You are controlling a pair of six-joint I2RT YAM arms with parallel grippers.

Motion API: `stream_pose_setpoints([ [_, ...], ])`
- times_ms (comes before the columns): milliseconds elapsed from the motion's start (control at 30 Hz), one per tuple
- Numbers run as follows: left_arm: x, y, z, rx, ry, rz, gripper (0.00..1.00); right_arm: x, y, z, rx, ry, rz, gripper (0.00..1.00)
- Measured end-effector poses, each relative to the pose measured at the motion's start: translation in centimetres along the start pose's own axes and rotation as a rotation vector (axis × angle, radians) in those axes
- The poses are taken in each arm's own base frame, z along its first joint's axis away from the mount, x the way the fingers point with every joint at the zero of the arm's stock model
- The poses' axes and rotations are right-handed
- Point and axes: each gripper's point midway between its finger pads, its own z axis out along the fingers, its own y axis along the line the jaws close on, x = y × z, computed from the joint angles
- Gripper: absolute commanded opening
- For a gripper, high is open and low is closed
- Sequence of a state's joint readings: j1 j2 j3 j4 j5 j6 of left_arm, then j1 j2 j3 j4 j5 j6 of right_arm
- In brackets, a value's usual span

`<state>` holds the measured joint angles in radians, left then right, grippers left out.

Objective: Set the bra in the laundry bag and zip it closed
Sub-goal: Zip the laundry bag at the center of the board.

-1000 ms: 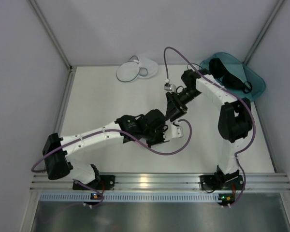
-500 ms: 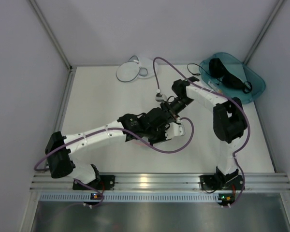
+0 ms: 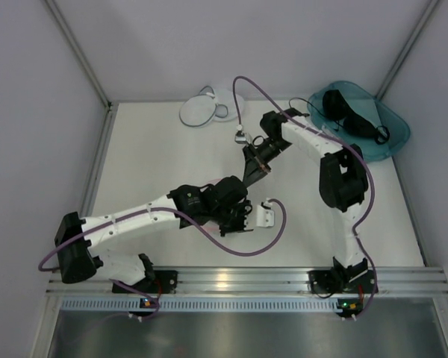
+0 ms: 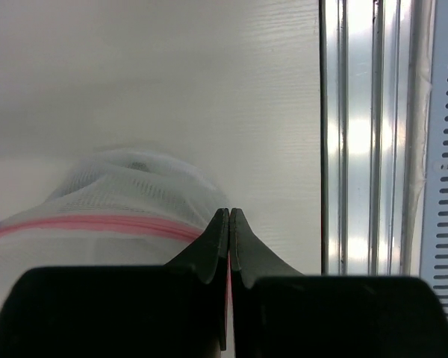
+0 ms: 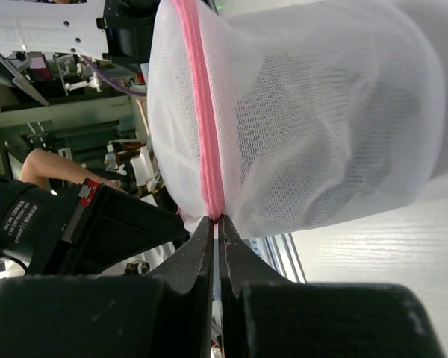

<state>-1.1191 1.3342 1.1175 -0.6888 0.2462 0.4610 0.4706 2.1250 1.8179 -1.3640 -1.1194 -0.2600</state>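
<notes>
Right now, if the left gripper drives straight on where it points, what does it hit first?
Probably the bare table: the left gripper, shut on the pink-rimmed mesh bag, has nothing else ahead of its tips. Bag bulges to one side, aluminium rail to the other. Depth unclear.

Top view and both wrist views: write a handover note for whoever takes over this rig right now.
Left tool: shut on the zip rim of the pink-rimmed bag.
Right tool: shut on the same rim.
Bra: in the bin, far right.
Laundry bag: at the far edge, neither tool on it.
Done: nothing yet.
Left: put the bra in the laundry bag and zip it closed.
</notes>
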Motion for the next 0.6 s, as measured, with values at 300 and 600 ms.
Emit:
stream_pose_setpoints([
  [300, 0.4, 0.3, 0.1, -0.021, 0.032, -0.067, 0.0, -2.0, -0.3, -0.3, 0.026, -0.035, -0.007, 0.56],
  [600, 0.8, 5.6, -0.2, -0.137, 0.027, -0.239, 0.0, -0.3, -0.7, -1.9, 0.093, -0.048, 0.014, 0.61],
])
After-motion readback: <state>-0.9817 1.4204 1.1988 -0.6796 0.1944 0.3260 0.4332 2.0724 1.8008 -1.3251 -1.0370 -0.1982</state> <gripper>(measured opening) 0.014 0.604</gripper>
